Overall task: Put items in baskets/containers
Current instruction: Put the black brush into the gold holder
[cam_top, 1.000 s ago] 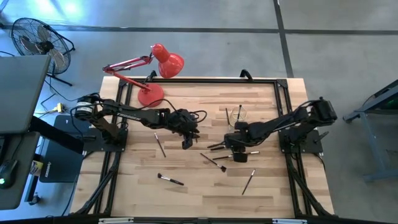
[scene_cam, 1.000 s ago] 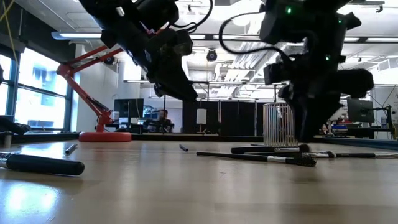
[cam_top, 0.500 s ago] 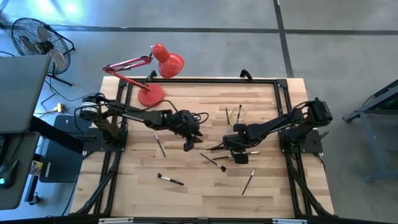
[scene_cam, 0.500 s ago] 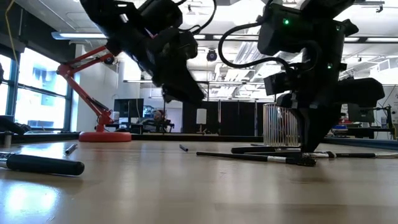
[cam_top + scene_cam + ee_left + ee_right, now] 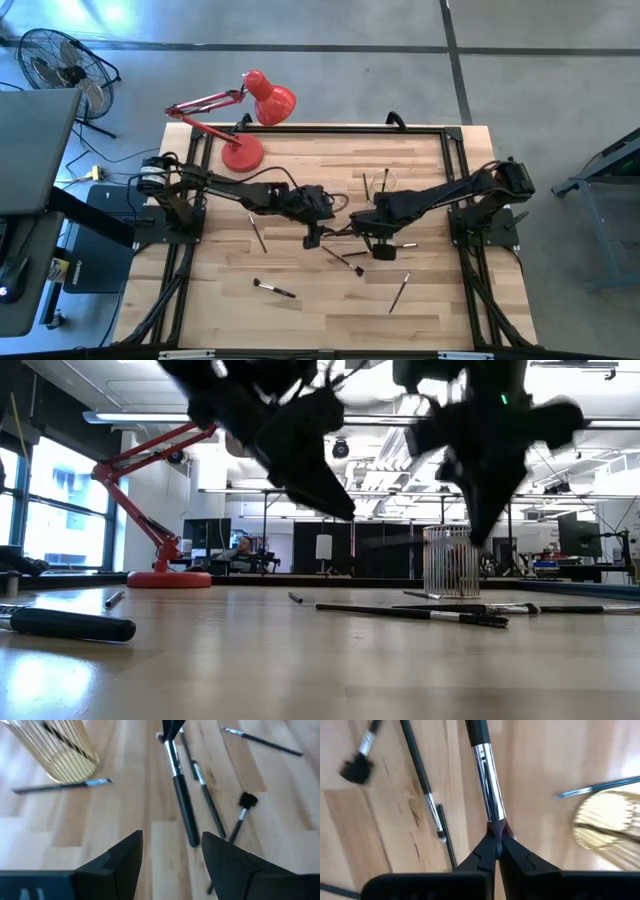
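Pinching a makeup brush (image 5: 486,780) by its bristle end, the right gripper (image 5: 496,839) has its two fingers pressed together on the tip, just past the silver ferrule; the dark handle runs straight ahead of the fingertips, over the wooden table (image 5: 300,270). From above, this gripper (image 5: 375,232) sits near the table's middle, with the wire cup (image 5: 382,184) a short way beyond it, toward the far edge. One brush stands in the cup, and another lies flat (image 5: 600,786) on the wood just beside it. To one side of the held brush, two thin brushes (image 5: 422,785) lie nearly parallel to it, and a short brush with a black fluffy head (image 5: 357,767) rests farther out.

The left gripper (image 5: 170,855) hangs above the table with its fingers spread wide and nothing between them. Directly ahead of them is the brush held by the other arm (image 5: 181,805), with the thin brushes just beyond it. The ribbed cup (image 5: 62,747) stands off ahead to one side. From above, the left gripper (image 5: 318,222) is close beside the right one, near the centre of the table.

Three more brushes lie well away from both grippers, on the near half of the table: one (image 5: 257,232), one (image 5: 273,289) and one (image 5: 400,292). A red desk lamp (image 5: 240,110) stands at the far left corner.
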Controlling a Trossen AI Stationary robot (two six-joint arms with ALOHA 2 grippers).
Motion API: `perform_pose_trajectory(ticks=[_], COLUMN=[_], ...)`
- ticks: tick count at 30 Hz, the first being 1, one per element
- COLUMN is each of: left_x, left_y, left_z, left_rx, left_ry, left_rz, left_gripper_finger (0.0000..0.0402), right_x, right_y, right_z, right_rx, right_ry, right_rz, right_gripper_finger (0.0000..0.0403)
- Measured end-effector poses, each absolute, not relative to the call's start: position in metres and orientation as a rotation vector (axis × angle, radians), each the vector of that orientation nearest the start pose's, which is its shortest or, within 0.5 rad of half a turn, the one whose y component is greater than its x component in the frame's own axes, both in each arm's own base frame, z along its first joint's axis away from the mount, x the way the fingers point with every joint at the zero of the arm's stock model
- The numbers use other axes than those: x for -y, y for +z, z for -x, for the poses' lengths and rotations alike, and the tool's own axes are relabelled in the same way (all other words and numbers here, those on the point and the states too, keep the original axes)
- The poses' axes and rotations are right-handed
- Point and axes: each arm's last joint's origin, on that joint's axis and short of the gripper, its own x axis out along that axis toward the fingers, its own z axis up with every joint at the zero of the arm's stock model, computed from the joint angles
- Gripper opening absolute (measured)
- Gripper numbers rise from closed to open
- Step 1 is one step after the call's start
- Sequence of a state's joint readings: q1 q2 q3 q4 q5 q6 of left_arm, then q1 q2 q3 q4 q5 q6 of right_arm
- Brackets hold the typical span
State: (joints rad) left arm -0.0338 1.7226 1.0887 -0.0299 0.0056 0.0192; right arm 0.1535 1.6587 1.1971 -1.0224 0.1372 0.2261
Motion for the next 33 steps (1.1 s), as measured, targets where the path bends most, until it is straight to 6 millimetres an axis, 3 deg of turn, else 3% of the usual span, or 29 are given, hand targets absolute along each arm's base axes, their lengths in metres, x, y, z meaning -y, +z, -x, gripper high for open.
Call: perform_pose_trajectory(ticks=[8,13,18,25,33], left_x=[0.026,0.025,0.023,0.023,0.023], left_y=[0.245,0.245,0.231,0.229,0.232], left_z=[-0.380,-0.386,-0.397,-0.405,-0.407], left_rx=[-0.658,-0.721,-0.787,-0.793,-0.762], left_ry=[0.008,0.056,0.119,0.147,0.151], left_rz=[-0.085,-0.108,-0.141,-0.153,-0.141], left_gripper_finger=[0.0202,0.0202,0.0202,0.0198,0.0135], right_x=[-0.040,-0.040,-0.040,-0.039,-0.040], right_y=[0.258,0.270,0.275,0.274,0.273], right_z=[-0.305,-0.310,-0.311,-0.310,-0.311], right_rx=[-1.385,-1.335,-1.321,-1.330,-1.334], right_ry=[-0.228,-0.240,-0.240,-0.245,-0.242], right_rz=[0.123,0.138,0.155,0.163,0.157], right_gripper_finger=[0.0003,0.0002,0.0001,0.0001,0.0001])
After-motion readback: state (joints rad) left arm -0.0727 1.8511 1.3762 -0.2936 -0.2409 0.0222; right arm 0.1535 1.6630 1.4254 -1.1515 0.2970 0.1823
